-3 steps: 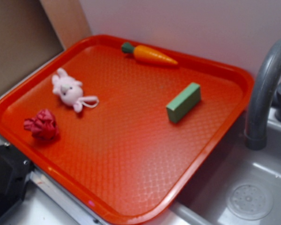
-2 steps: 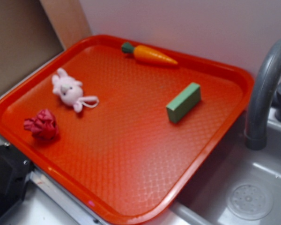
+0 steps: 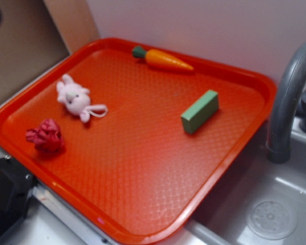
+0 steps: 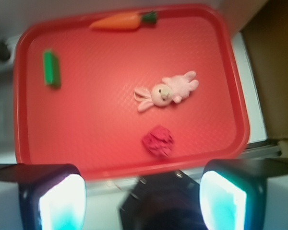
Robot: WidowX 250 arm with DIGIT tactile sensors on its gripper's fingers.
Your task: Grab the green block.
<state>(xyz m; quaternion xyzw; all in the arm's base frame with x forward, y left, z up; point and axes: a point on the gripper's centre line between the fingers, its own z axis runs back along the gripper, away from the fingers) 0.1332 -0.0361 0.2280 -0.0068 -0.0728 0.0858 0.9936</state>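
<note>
The red tray (image 3: 143,204) fills most of the exterior view, lying flat beside a grey sink (image 3: 275,204) whose curved faucet (image 3: 288,92) rises at the right edge of the frame. Four items lie on the tray, all well apart from one another. An orange carrot (image 3: 163,59) with a green top rests near the upper rim. A pink plush rabbit (image 3: 76,98) lies toward the left, with a crumpled red cloth piece (image 3: 46,136) below it near the left rim. The green block (image 3: 199,111) lies flat on the right half of the tray, its long axis running diagonally from lower left to upper right, nothing touching it; in the wrist view it appears small in the upper left, close to the tray's left rim. The gripper (image 4: 143,199) shows clearly only in the wrist view, at the bottom of the frame, its two fingers (image 4: 62,201) standing wide apart with nothing between them, held high above the near rim and far from the block. Judgement: the approach has not yet begun in earnest. To do it well, the arm should travel across the tray until the block sits centred between the fingers, turn the wrist so the fingers span the block's short width rather than its length, descend with clearance from the nearby rim, and close only when the pads flank both long faces.
</note>
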